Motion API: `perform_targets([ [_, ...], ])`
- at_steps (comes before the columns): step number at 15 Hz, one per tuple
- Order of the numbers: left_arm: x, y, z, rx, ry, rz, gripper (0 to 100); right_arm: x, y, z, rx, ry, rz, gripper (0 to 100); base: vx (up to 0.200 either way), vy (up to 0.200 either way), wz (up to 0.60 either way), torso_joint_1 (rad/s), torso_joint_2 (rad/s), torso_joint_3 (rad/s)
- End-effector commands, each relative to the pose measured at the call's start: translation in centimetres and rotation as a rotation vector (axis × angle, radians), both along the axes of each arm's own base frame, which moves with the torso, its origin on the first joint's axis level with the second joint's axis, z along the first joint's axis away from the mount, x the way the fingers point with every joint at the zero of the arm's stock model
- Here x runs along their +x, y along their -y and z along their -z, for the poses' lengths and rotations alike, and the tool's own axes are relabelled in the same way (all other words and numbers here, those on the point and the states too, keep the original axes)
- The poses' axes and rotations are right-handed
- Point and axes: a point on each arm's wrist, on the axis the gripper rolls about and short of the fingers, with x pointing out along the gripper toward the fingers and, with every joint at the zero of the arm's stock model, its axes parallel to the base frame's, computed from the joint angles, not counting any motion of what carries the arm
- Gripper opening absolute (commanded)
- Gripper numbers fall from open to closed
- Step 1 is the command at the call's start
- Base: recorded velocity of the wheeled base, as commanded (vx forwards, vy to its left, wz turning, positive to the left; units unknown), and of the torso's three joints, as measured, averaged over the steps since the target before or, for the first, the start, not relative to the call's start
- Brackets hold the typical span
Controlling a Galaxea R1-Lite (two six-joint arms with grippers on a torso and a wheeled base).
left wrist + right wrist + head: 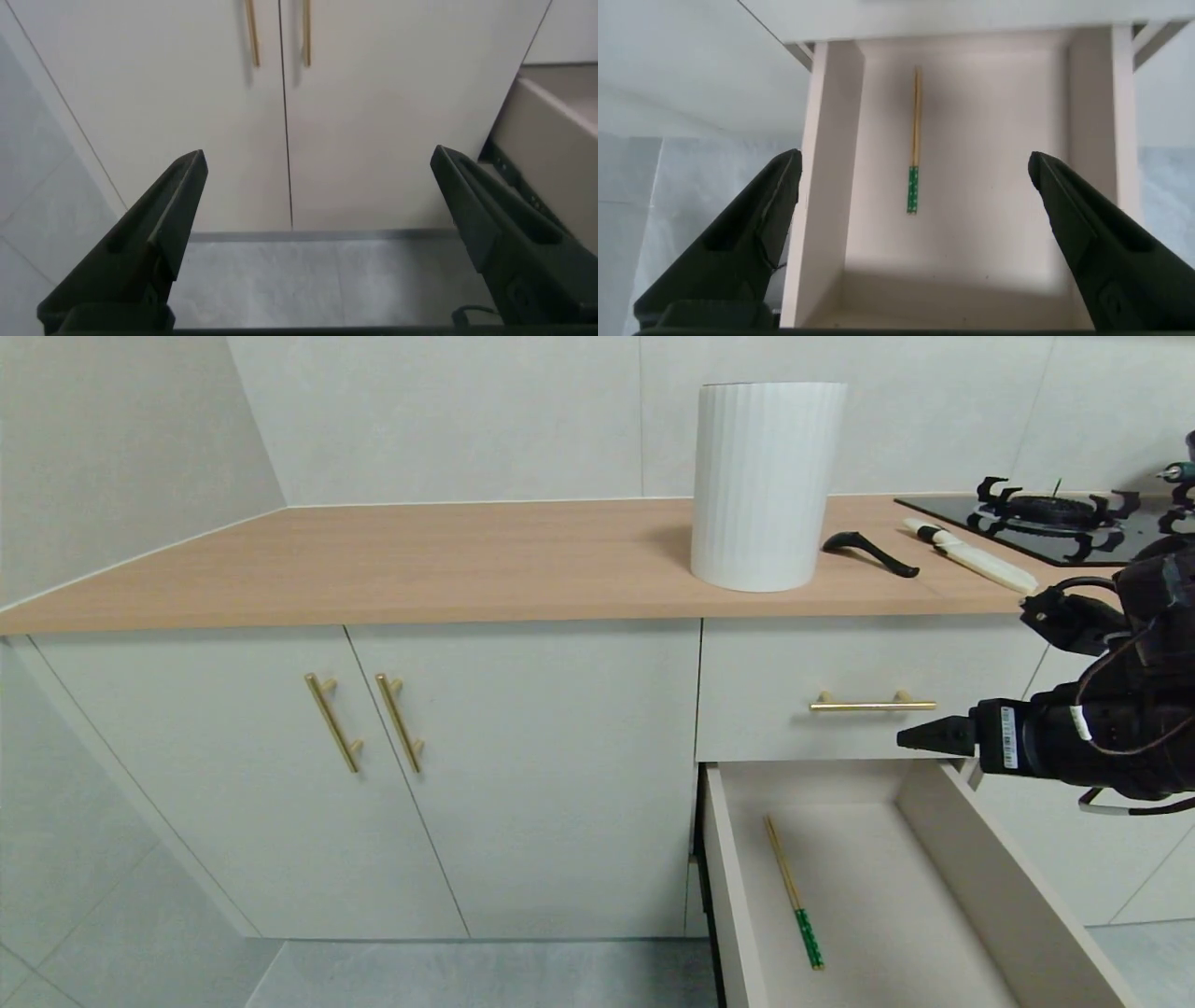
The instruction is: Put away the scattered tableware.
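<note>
Two pincers: your left pincer [318, 161] and right pincer [913, 161] gape, holding nothing.
Stowed: chopsticks [794, 896] lie in the open drawer [980, 887], under your right pincer.
Waiting: black ladle [868, 553] and white knife [971, 557] on the tabletop [420, 560], likely next.

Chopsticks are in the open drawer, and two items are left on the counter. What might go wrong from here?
1. The right gripper sits close to a gold drawer handle. Lifting toward the counter may snag it.
2. The white knife lies near the counter's front edge, so a poor grasp could push it off.
3. The black utensil lies right beside the tall white canister, which could get bumped.
</note>
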Motion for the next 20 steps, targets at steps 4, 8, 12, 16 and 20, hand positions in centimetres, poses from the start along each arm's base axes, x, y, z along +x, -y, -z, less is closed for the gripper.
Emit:
perform_targets([
  [4, 0.0, 0.0, 0.0, 0.000, 0.000, -0.001, 100, 0.1, 0.0, 0.3, -0.004, -0.010, -0.002, 100, 0.000, 0.000, 0.00, 0.117, -0.51, -0.314],
  [8, 0.0, 0.0, 0.0, 0.000, 0.000, -0.001, 100, 0.2, 0.0, 0.4, -0.007, -0.015, -0.003, 100, 0.000, 0.000, 0.00, 0.163, -0.47, -0.303],
  [12, 0.0, 0.0, 0.0, 0.000, 0.000, -0.001, 100, 0.2, 0.0, 0.6, -0.010, -0.021, -0.004, 100, 0.000, 0.000, 0.00, 0.185, -0.47, -0.293],
  [16, 0.0, 0.0, 0.0, 0.000, -0.002, -0.001, 100, 0.5, -0.1, 1.0, -0.014, -0.033, -0.004, 100, 0.000, 0.000, 0.00, 0.206, -0.49, -0.289],
  [20, 0.0, 0.0, 0.0, 0.000, 0.000, -0.001, 100, 1.7, -0.5, 1.8, -0.014, -0.016, 0.004, 100, 0.000, 0.000, 0.00, 0.129, -0.28, -0.156],
])
